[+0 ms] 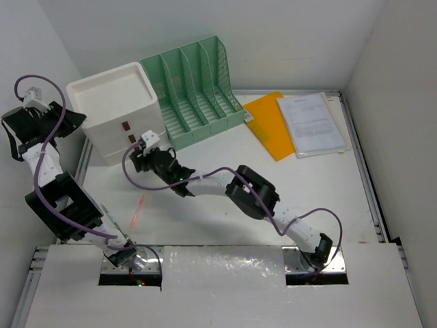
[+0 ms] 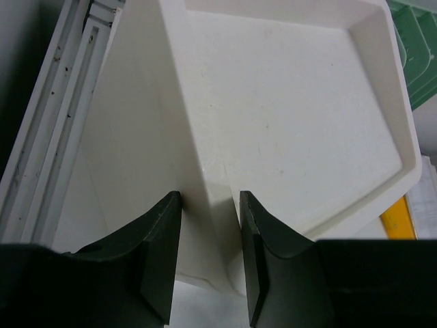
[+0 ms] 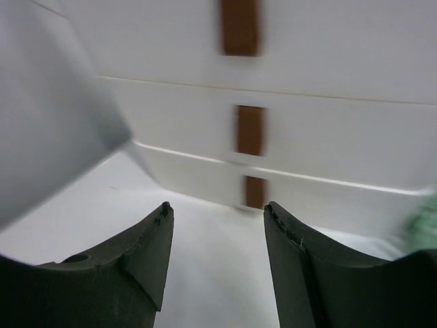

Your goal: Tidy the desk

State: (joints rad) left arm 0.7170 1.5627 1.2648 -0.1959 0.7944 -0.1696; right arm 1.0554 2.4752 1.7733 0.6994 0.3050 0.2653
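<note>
The desk [image 1: 307, 198] is a white tabletop with silver rails. A white drawer box [image 1: 116, 109] stands at its back left. My left gripper [image 1: 74, 119] hangs over the box's left corner. In the left wrist view the gripper [image 2: 210, 198] is nearly closed, and its jaws straddle the corner edge of the box [image 2: 287, 102]. They most likely touch it. My right gripper [image 1: 140, 164] is open and empty, low over the desk just in front of the box. In the right wrist view the gripper [image 3: 217, 208] faces the drawer fronts and their brown handles [image 3: 249, 130].
A green file organizer [image 1: 194, 89] stands right of the drawer box. An orange folder [image 1: 270, 123] and white papers [image 1: 311, 123] lie at the back right. White walls close in on the left, back and right. A foil-covered board [image 1: 225, 270] lies at the near edge.
</note>
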